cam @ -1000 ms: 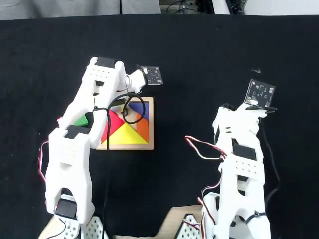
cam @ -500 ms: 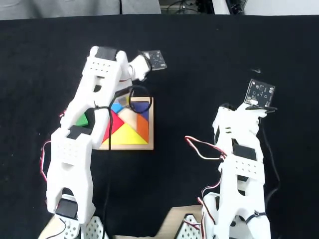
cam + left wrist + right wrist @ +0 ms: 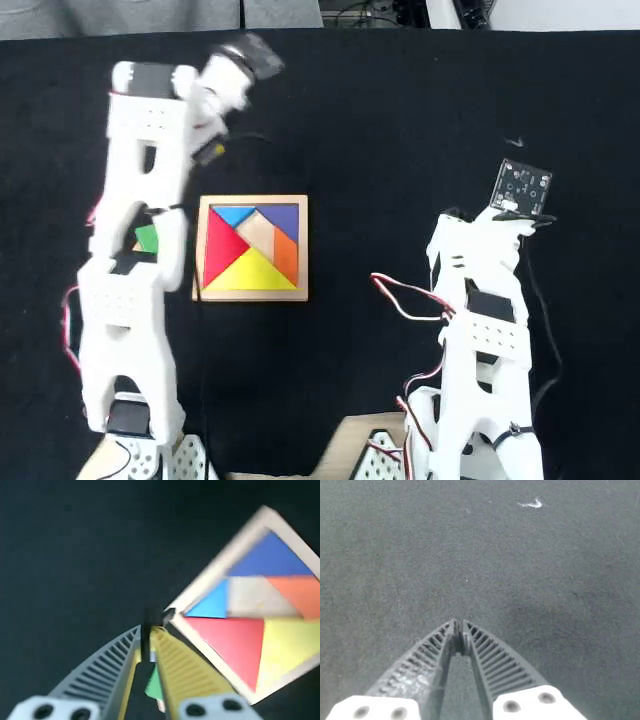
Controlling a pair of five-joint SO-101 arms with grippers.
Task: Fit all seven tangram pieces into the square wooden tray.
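The square wooden tray [image 3: 250,199] lies left of centre on the black cloth. In it are a red triangle [image 3: 220,250], a yellow triangle [image 3: 255,272], an orange piece [image 3: 287,255], a light blue triangle [image 3: 232,214] and a dark blue triangle [image 3: 282,217]. Between them is a pale wood-coloured patch [image 3: 260,232]; I cannot tell whether it is a piece or bare tray. A green piece [image 3: 147,238] lies left of the tray, half hidden by my left arm [image 3: 150,130]. My left gripper [image 3: 147,629] is shut and empty, above the tray's corner [image 3: 216,565]. My right gripper [image 3: 459,630] is shut over bare cloth.
My right arm [image 3: 480,290] stands to the right of the tray, well apart from it. Black cloth covers the table all round. A pale strip runs along the table's far edge [image 3: 120,18].
My left arm has lifted off the tray and swung to the far left, so the whole tray now shows. The right arm has kept still.
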